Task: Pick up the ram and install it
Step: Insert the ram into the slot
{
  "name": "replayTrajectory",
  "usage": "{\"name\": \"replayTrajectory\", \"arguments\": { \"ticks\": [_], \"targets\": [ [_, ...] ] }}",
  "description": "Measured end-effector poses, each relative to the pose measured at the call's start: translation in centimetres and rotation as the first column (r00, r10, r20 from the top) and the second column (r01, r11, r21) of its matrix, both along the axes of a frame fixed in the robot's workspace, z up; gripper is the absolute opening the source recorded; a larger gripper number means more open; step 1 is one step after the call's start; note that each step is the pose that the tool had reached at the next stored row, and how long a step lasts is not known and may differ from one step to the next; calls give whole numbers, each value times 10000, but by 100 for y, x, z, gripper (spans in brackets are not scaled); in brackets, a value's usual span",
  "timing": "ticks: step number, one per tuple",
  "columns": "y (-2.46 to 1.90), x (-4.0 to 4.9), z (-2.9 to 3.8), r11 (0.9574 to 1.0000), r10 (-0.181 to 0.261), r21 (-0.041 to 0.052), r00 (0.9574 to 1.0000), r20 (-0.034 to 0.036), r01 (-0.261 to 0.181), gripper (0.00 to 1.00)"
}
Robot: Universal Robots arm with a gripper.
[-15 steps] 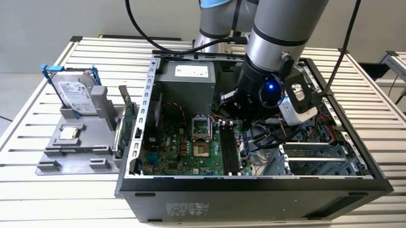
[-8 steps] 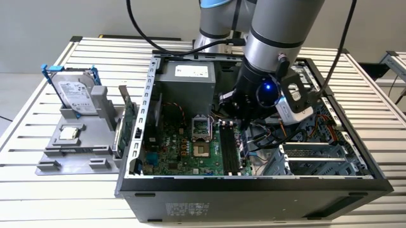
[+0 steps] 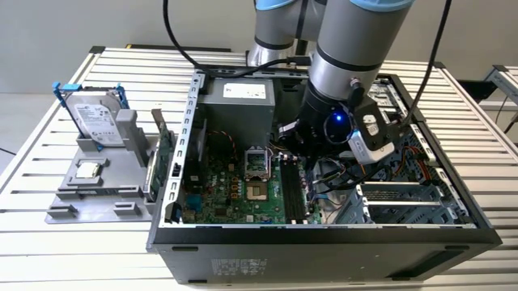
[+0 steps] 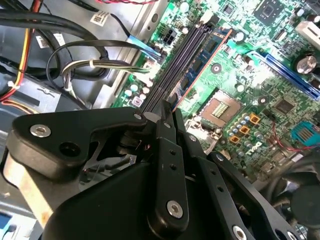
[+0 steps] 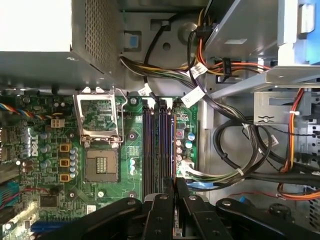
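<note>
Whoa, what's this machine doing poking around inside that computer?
A robot arm is reaching down into an open computer case on the table. Its end effector appears closed on one end of the ram, a thin memory stick lined up along the memory slots on the green motherboard. Whether the stick is fully seated cannot be told.

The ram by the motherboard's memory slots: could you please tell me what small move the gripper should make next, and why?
Probably a short, straight push down into the slot. In the second wrist view the ram stands on edge along the black memory slots, and the gripper is closed on its near end. Whether it is fully seated cannot be told.
</note>
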State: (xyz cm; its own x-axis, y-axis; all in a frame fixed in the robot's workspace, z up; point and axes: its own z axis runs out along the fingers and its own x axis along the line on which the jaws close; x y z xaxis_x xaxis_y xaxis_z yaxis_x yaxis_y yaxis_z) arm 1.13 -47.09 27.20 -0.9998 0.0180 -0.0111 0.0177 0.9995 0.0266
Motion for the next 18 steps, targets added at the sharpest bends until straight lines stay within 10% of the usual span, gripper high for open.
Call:
{"name": "replayTrajectory", "arguments": {
  "ticks": [18],
  "targets": [
    [17, 0, -292, 10000, 0, 1, 10000, 0, 0, 0]
  ]
}}
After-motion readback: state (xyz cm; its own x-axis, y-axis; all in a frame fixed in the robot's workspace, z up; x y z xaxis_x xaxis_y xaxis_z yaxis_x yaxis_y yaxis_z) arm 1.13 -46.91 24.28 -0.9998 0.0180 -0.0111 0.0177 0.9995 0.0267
